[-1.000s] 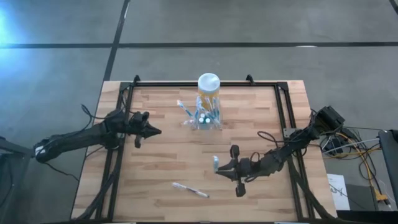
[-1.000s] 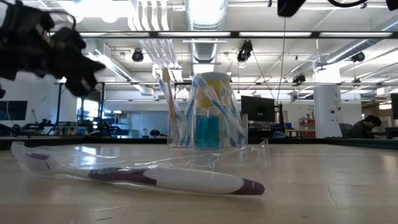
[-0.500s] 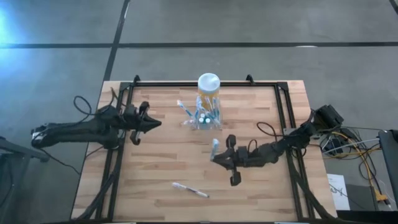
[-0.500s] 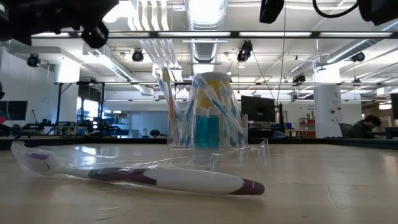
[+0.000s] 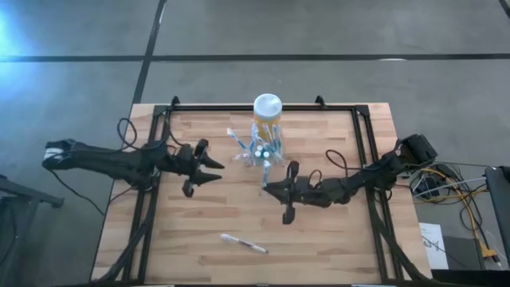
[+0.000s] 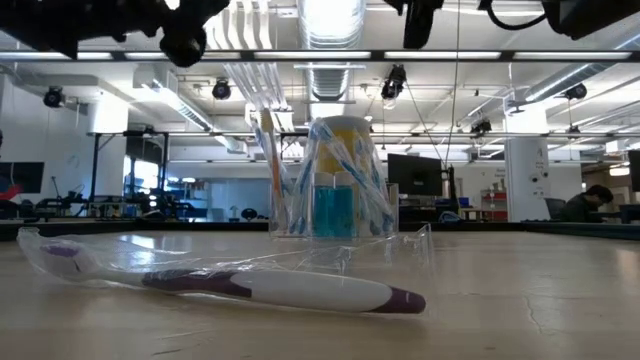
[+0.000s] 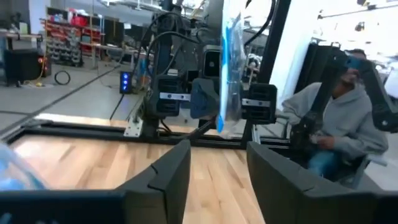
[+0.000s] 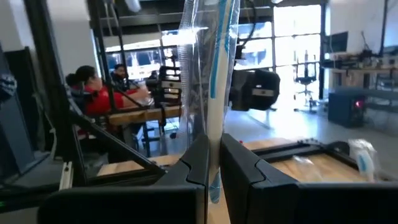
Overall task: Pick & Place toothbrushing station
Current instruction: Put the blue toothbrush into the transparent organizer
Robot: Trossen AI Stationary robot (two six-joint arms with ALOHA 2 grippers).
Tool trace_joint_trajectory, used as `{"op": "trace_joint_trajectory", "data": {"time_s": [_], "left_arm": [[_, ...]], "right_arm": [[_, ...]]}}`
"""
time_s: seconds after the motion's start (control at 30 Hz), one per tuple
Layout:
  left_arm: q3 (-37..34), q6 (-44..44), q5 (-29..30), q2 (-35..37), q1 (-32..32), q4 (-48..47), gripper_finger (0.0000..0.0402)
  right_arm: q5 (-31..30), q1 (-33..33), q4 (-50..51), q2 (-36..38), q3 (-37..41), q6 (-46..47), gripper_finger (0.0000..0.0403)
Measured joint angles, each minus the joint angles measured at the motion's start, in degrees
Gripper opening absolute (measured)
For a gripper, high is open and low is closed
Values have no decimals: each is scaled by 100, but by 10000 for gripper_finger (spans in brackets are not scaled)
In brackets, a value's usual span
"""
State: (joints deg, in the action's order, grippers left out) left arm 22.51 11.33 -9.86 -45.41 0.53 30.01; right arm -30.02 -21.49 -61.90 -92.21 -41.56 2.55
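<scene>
The clear station (image 5: 261, 154) stands upright toward the far middle of the counter (image 5: 319, 231), touching the near side of a yellow jar (image 5: 267, 114), with wrapped brushes and white-capped vials in its slots. The right end effector (image 5: 266, 186), just beside it, is clamped on a wrapped toothbrush (image 8: 216, 74) held upright; the left end effector (image 5: 219, 168) hovers nearby, fingers parted and empty. A purple brush (image 5: 244, 243) lies apart at the counter's near edge. The holder looks light, stiff, slick and top-heavy; a grip low across its walls seems safest, as a high pinch could tip it
</scene>
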Motion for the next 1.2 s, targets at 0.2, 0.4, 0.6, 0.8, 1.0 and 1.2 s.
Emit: {"op": "trace_joint_trajectory", "data": {"time_s": [0.2, 0.4, 0.6, 0.8, 1.0, 1.2], "left_arm": [[425, -243, 186, -606, 270, 10, 174], [810, -728, 817, -1073, 516, 311, 175], [1382, -405, 795, -1556, 534, 119, 175], [2014, -400, 346, -2183, 564, -176, 175], [2551, -464, 80, -2748, 653, -263, 175], [2811, -529, 69, -2909, 813, -298, 175]], "right_arm": [[-488, 59, 526, -69, -283, -109, 15], [-903, 76, 588, -67, -334, -256, 15], [-849, 75, 604, -69, -334, -114, 15], [-837, 10, 646, -69, -407, -77, 15], [-868, -122, 971, -69, -649, -241, 15], [-885, -265, 1183, -65, -772, -299, 15]]}}
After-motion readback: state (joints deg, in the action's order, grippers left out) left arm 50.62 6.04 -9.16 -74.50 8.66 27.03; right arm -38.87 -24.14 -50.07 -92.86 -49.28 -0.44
